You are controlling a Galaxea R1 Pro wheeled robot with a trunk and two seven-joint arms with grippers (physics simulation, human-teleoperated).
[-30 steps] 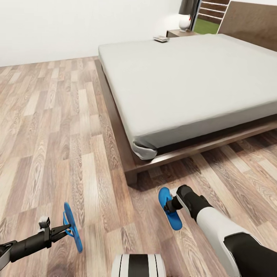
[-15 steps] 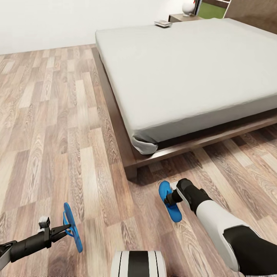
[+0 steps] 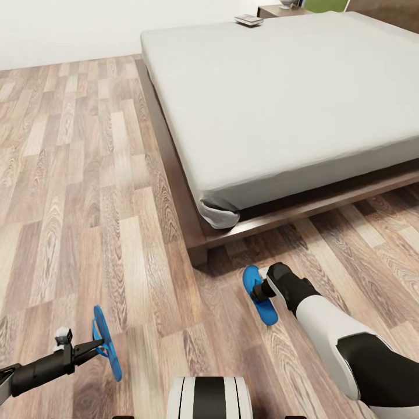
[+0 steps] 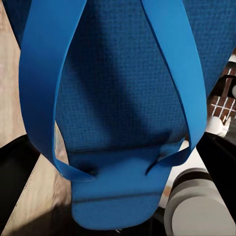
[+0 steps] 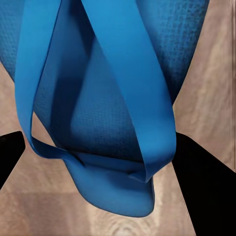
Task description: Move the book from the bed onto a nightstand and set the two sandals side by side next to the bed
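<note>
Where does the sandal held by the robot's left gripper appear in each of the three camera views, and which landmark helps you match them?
Head view: the left gripper holds the sandal on edge above the wood floor, lower left.
Left wrist view: same sandal, close up, straps toward the camera.
Right wrist view: not this sandal; it is the other sandal.
Shared landmark: the wood floor.

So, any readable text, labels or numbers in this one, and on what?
None can be read.
book, at the far end of the bed: its cover is too small and blurred to make out any lettering.
sandal in the left gripper and sandal in the right gripper: plain blue in both wrist views, no markings visible.
</note>
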